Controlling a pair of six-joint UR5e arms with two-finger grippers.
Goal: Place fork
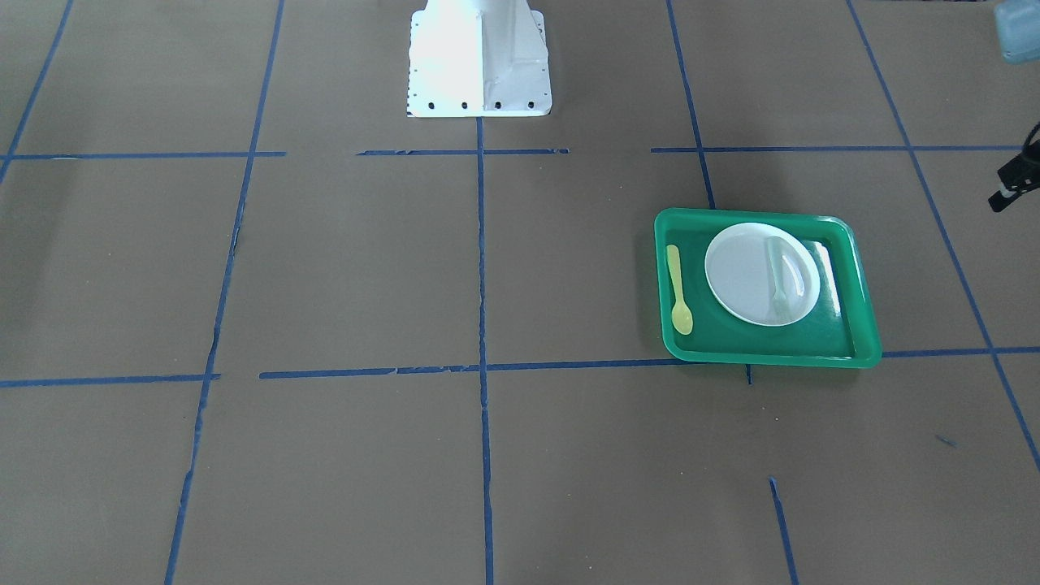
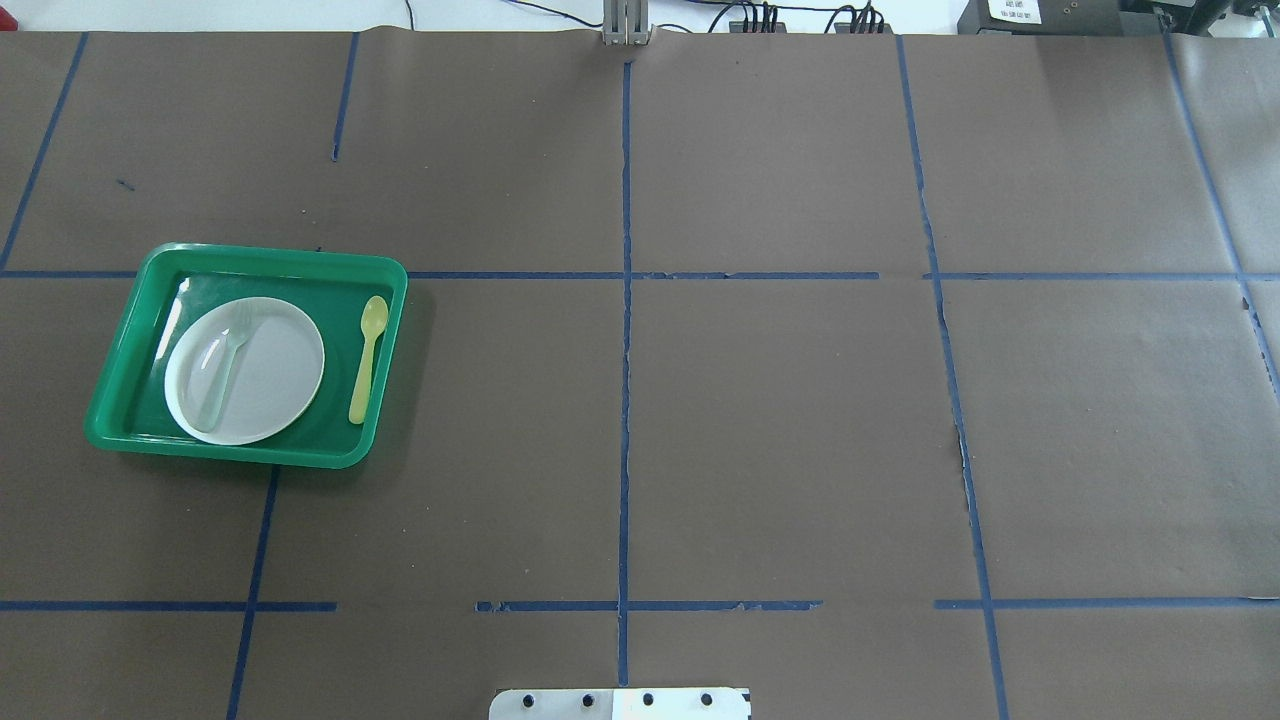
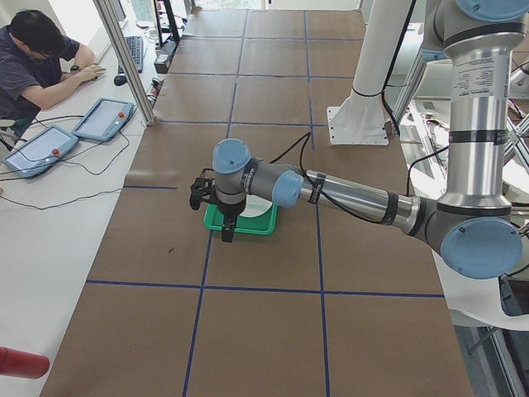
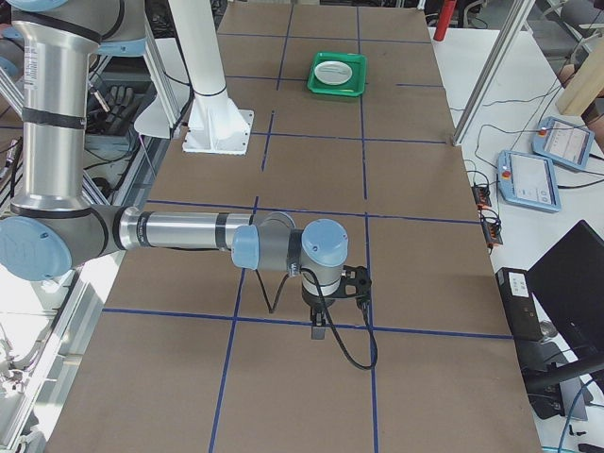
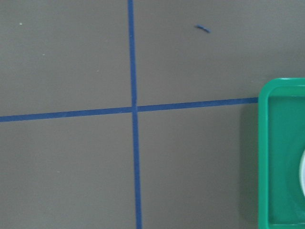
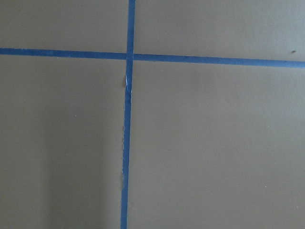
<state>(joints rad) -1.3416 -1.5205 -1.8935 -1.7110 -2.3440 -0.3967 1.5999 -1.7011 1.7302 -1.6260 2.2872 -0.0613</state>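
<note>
The pale fork (image 1: pixel 782 276) lies on a white plate (image 1: pixel 743 276) inside a green tray (image 1: pixel 764 354), tines toward the operators' side. In the overhead view the fork (image 2: pixel 225 365) lies on the left part of the plate (image 2: pixel 275 375) in the tray (image 2: pixel 250 455). My left gripper (image 3: pixel 216 207) hovers over the table just beyond the tray's outer end; I cannot tell whether it is open or shut. Its wrist view shows only the tray's end and a sliver of the plate. My right gripper (image 4: pixel 330 297) hangs over bare table far from the tray (image 4: pixel 338 74); I cannot tell its state.
A yellow spoon (image 2: pixel 367 358) lies in the tray beside the plate, on the side nearer the table's middle. The white robot base (image 1: pixel 479 61) stands at the table's middle edge. Blue tape lines cross the brown table. An operator (image 3: pixel 33 58) sits at a side desk.
</note>
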